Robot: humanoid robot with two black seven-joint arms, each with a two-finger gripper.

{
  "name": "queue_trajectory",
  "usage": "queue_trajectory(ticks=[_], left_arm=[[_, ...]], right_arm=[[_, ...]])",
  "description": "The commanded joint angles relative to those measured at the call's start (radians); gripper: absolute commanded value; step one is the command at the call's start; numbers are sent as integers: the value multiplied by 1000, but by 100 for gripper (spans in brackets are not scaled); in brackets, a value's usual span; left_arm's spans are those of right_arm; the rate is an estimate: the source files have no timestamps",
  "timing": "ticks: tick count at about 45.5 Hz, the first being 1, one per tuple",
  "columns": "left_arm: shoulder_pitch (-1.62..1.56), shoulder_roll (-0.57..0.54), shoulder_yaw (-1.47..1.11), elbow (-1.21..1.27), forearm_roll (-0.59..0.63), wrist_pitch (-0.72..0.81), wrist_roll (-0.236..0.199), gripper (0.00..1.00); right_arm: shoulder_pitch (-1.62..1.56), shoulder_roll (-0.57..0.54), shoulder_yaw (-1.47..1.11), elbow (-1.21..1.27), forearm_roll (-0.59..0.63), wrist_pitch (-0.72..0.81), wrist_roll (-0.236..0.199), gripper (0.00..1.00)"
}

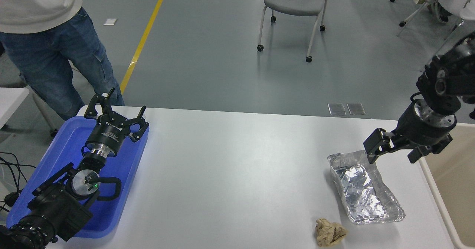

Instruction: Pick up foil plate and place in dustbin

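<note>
The foil plate (364, 189) lies on the white tabletop (230, 167) near its right edge, long side running away from the camera. The right tool (389, 150) hangs over the plate's far end, its fingers spread apart and holding nothing; one fingertip overlaps the far rim in the view, though I cannot tell whether it touches. The dustbin (451, 174) stands just beside the tabletop's right edge, beige inside. A crumpled brown paper ball (330, 233) rests near the plate's near corner, apart from it. The left tool (115, 121) is parked over a blue tray (122, 189) at the left, fingers spread. A person (55, 45) stands at the far left
</note>
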Motion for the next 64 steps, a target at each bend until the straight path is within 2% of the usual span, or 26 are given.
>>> queue_trajectory(ticks=[1,14,25,37,56,62,64], left_arm=[[0,0,0,0,0,-2,0,100],[0,0,0,0,0,0,0,100],[0,0,0,0,0,0,0,100],[0,0,0,0,0,0,0,100],[0,0,0,0,0,0,0,100],[0,0,0,0,0,0,0,100],[0,0,0,0,0,0,0,100]], right_arm=[[-172,-29,81,-68,-202,-129,-1,100],[-361,-21,95,-179,-194,-360,1,100],[-457,48,101,-237,-186,-375,-1,99],[-539,59,133,-320,-70,-376,-1,100],[-634,76,135,-423,-64,-461,1,100],[-666,82,136,-449,-62,-498,1,93],[-668,83,136,-447,-62,-501,-1,88]])
